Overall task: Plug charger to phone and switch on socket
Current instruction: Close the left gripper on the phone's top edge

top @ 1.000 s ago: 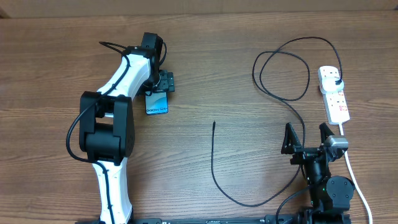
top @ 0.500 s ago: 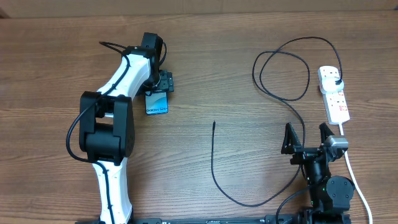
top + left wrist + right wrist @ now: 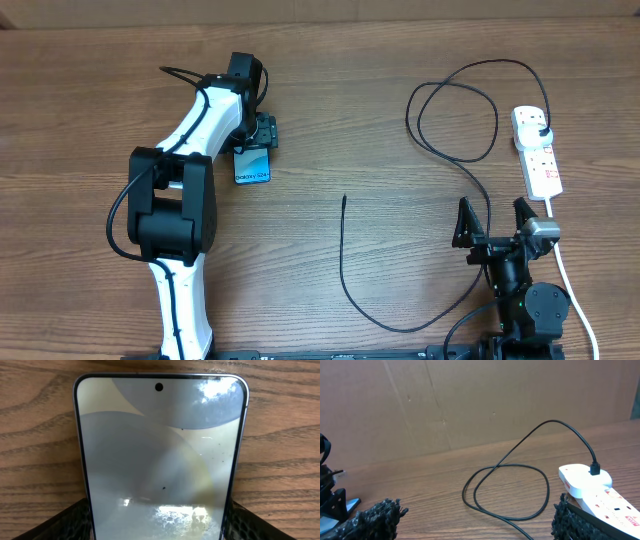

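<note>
The phone (image 3: 253, 166) lies flat on the wooden table, its light blue screen up. My left gripper (image 3: 257, 150) reaches down over its far end. In the left wrist view the phone (image 3: 160, 455) fills the middle of the frame and my black fingers (image 3: 65, 522) lie against both long edges, no wood showing between. The charger (image 3: 343, 270) is a thin black cable; its free tip (image 3: 344, 198) rests mid-table and its plug (image 3: 541, 133) sits in the white socket (image 3: 537, 155). My right gripper (image 3: 494, 215) stands open near the front, empty, with the socket (image 3: 592, 492) to its right.
The charger cable (image 3: 552, 421) makes a wide loop on the table beyond the right gripper, left of the socket. A white cord (image 3: 570, 290) runs from the socket toward the front edge, past the right arm's base. A brown cardboard wall stands behind the table.
The left fingers have drawn in on the phone's edges. Neither arm, the phone nor the cable has shifted.
</note>
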